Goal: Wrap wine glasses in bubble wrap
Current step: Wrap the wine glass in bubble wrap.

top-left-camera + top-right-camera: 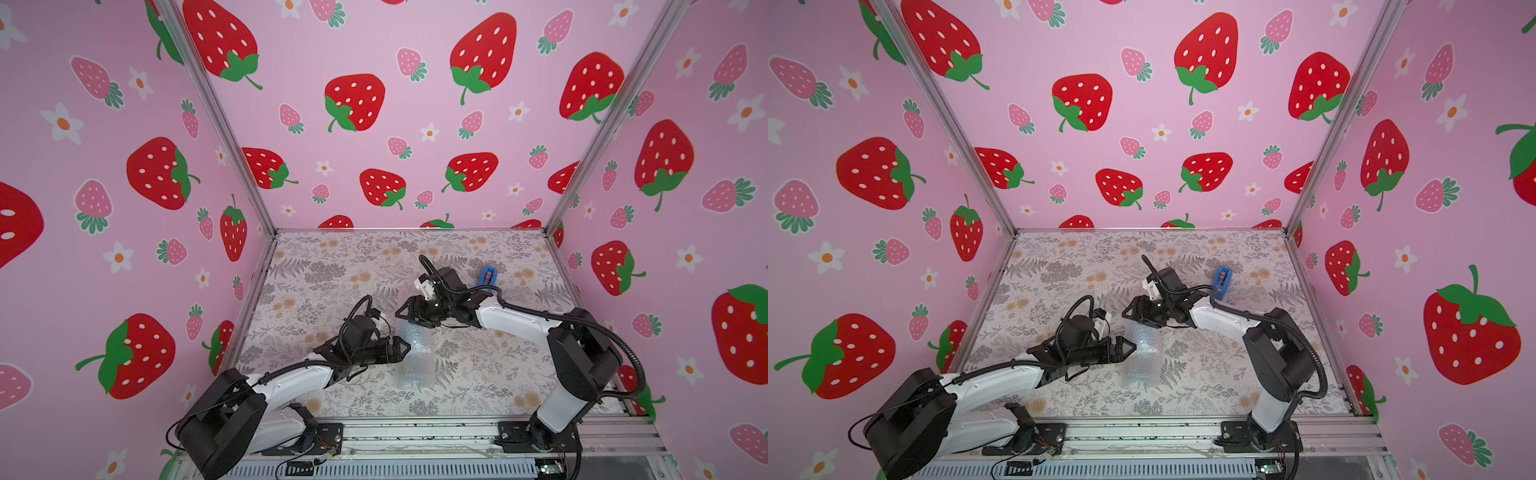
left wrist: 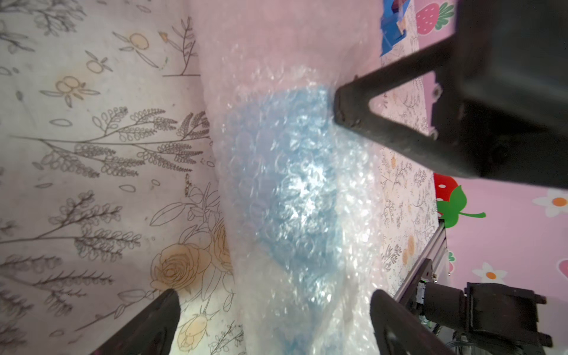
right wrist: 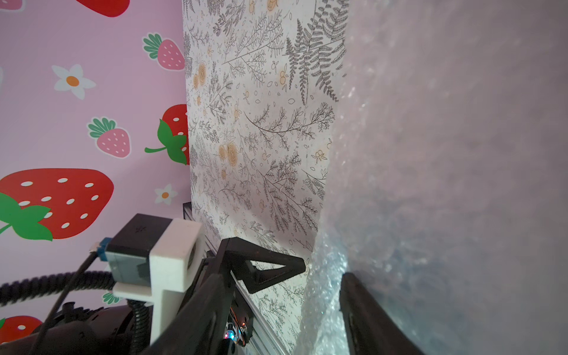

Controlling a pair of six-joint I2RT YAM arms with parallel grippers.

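Goblet [image 2: 285, 184] rolled in bubble wrap [image 1: 413, 357] on counter [image 1: 478, 365]; left claw [image 2: 275, 295] wide open astride it; right claw [image 1: 402, 313] part-open, grip unclear.

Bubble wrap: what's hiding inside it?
A light-blue goblet shows through the bubble wrap in the left wrist view. The bubbly film blurs it, so its stem and foot cannot be made out clearly.

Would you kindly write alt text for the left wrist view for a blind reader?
A light-blue goblet lies rolled in clear bubble wrap on the floral table, between the open left gripper's fingers. A finger of the right gripper sits against the wrap.
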